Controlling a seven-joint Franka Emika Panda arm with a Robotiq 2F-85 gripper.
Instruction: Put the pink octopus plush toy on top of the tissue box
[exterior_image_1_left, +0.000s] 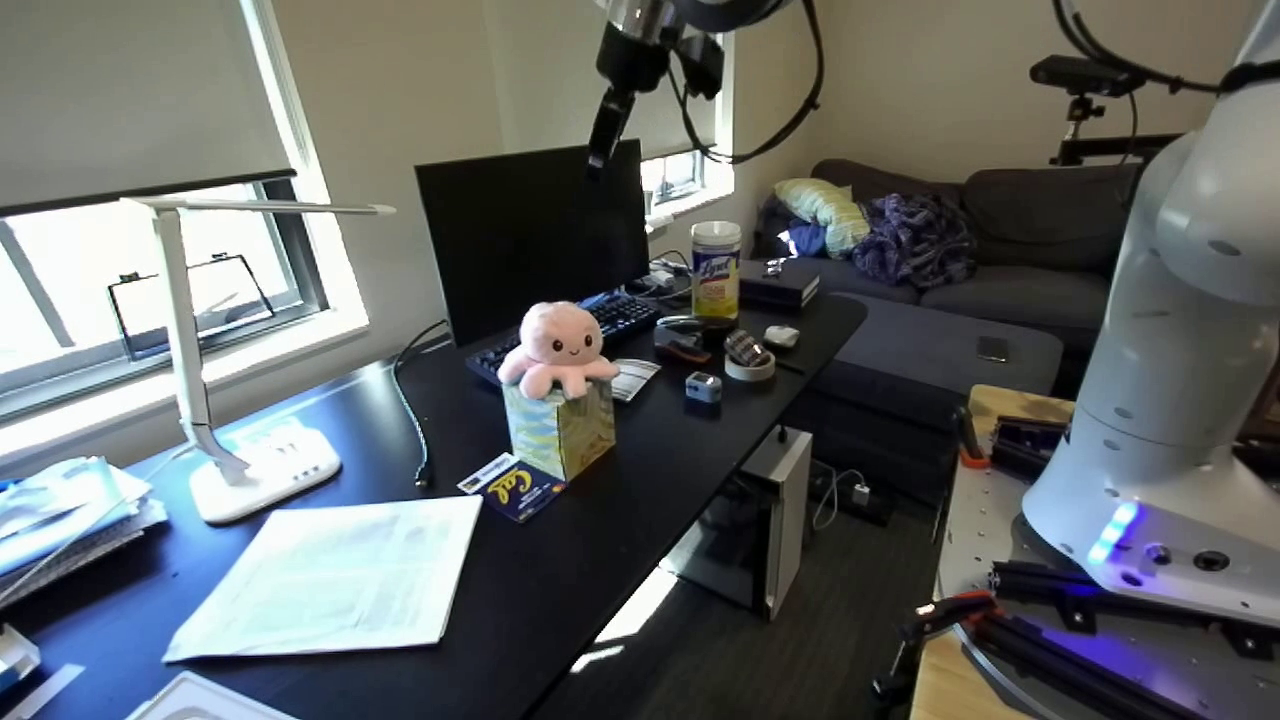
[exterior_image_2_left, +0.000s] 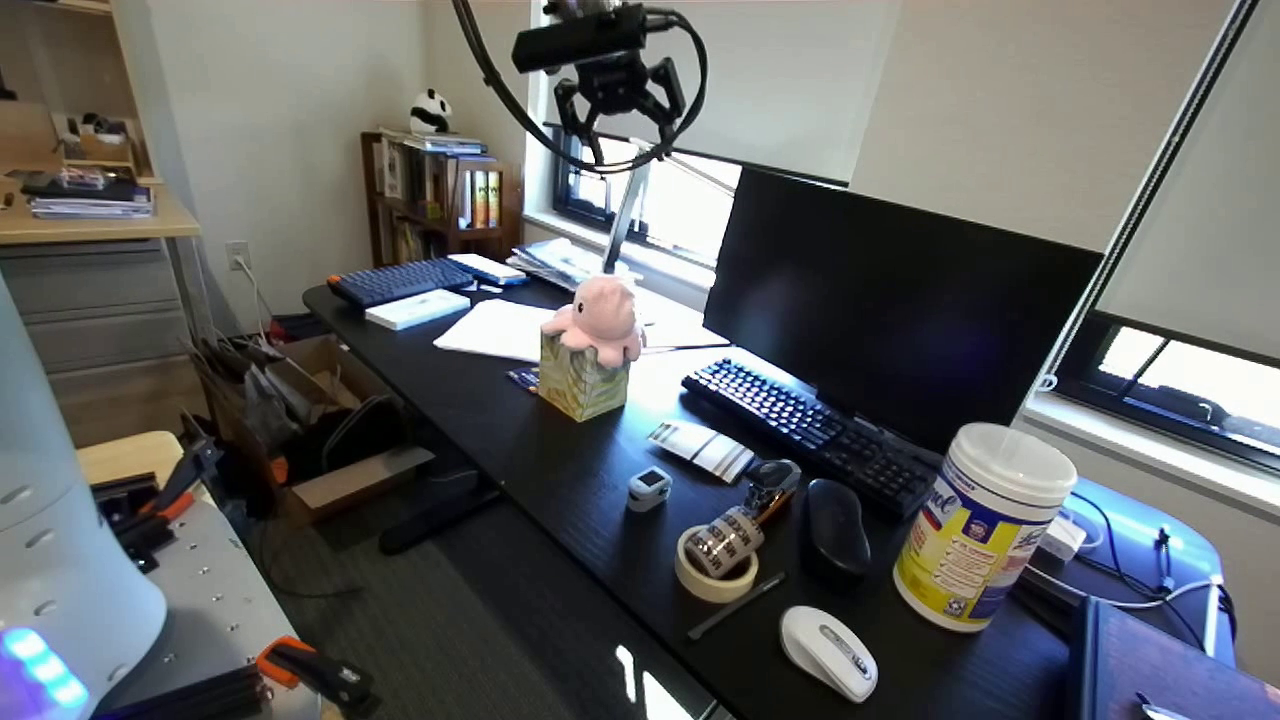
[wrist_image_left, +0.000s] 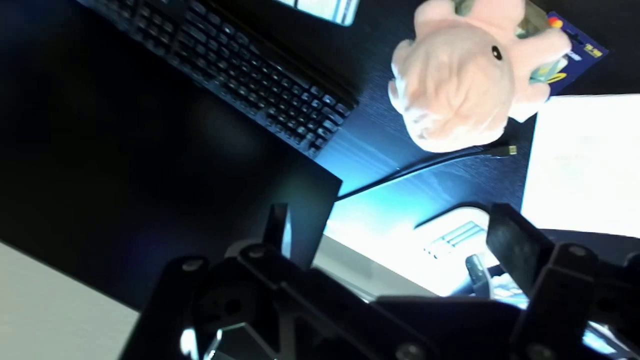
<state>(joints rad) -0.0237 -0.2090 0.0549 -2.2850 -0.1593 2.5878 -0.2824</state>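
Currently, the card (exterior_image_1_left: 513, 489) at the foot of the tissue box (exterior_image_1_left: 560, 435) reads "Cal" in yellow script on dark blue; its smaller print is illegible. The canister (exterior_image_1_left: 715, 272) carries a Lysol label in blue and yellow, wrapped around a cylindrical wall beneath a white lid. Lettering on the patterned roll (exterior_image_2_left: 726, 540), which rests on a cream tape ring (exterior_image_2_left: 712, 591), cannot be read in full. The pink octopus plush toy (exterior_image_1_left: 560, 345) rests upright on top of the tissue box, its soft, round head above stubby legs that spread over the box's upper edges. The box is cube-shaped, with yellow-green sides in a swirling pale-blue pattern; the plush covers most of its top face. The gripper (exterior_image_2_left: 632, 154) hangs above the desk (exterior_image_1_left: 620, 540), well apart from the toy; its fingers (wrist_image_left: 515, 240) stand wide apart and hold nothing. In the wrist view, the monitor (wrist_image_left: 150, 165) is cut off at the left edge, and the toy conceals most of the box. The sheet (exterior_image_1_left: 340, 580) on the desk bears print too faint to read; in the wrist view it is washed out by light.
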